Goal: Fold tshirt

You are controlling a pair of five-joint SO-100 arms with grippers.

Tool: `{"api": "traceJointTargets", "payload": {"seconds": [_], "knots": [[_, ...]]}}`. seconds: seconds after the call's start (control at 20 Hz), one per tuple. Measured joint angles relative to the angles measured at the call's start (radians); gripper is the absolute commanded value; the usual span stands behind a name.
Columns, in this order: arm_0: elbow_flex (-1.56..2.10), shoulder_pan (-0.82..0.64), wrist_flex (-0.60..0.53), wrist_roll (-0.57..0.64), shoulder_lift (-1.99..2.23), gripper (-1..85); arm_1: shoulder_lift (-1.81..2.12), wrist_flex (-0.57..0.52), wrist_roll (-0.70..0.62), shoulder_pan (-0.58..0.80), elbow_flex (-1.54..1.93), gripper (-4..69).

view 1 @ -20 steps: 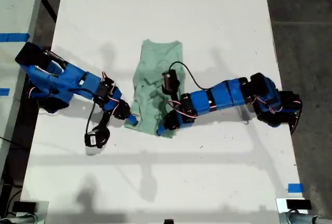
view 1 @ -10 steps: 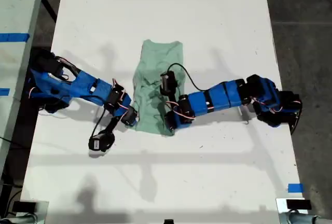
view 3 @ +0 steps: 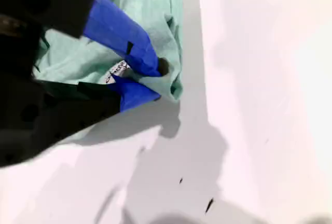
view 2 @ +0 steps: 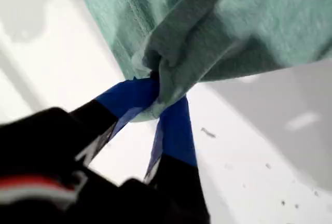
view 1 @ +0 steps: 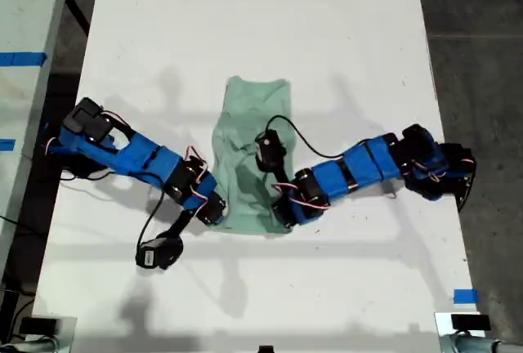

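Note:
The pale mint-green tshirt (view 1: 249, 124) lies folded into a narrow strip mid-table, wrinkled at its lower part. My first gripper (view 1: 216, 212) reaches in from the exterior view's left and is shut on the tshirt's lower corner on that side. In the first wrist view its blue fingertips (view 2: 158, 97) pinch a bunched fold of tshirt (view 2: 233, 16). My second gripper (view 1: 282, 216) comes from the exterior view's right and is shut on the other lower corner. The second wrist view shows its gripper (view 3: 153, 81) pinching the tshirt (view 3: 145, 6) edge beside a small white label (view 3: 118, 71).
The white table (view 1: 327, 26) spreads wide around the cloth. Dark floor (view 1: 482, 59) lies past its edge on the exterior view's right. Blue tape marks (view 1: 464, 296) sit near the lower right corner of that view, with another strip (view 1: 20, 59) off the table on its left.
Both grippers have moved toward the bottom of the exterior view while holding the lower corners. The tshirt has slid that way with them.

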Motion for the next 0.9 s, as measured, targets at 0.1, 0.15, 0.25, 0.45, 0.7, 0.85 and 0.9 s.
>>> {"api": "traceJointTargets", "payload": {"seconds": [0.1, 0.15, 0.25, 0.45, 0.7, 0.85, 0.9], "knots": [[-0.083, 0.037, -0.014, -0.025, 0.020, 0.1, 0.086, 0.031, 0.000, -0.055, 0.000, -1.1], [-0.091, 0.051, -0.032, -0.034, 0.035, 0.1, 0.121, 0.035, 0.000, -0.072, 0.000, -1.1], [-0.092, 0.060, -0.051, -0.038, 0.066, 0.1, 0.152, 0.041, -0.020, -0.075, 0.000, -1.1], [-0.092, 0.040, -0.032, -0.028, 0.109, 0.1, 0.152, 0.071, -0.101, 0.005, 0.000, -1.1], [-0.074, -0.175, 0.066, 0.080, 0.307, 0.1, 0.152, 0.098, -0.261, 0.229, 0.000, -1.1], [-0.072, -0.341, 0.095, 0.202, 0.318, 0.1, 0.158, 0.101, -0.357, 0.370, 0.020, -1.1], [-0.072, -0.383, 0.107, 0.235, 0.318, 0.1, 0.169, 0.103, -0.377, 0.407, 0.035, -1.1]]}}
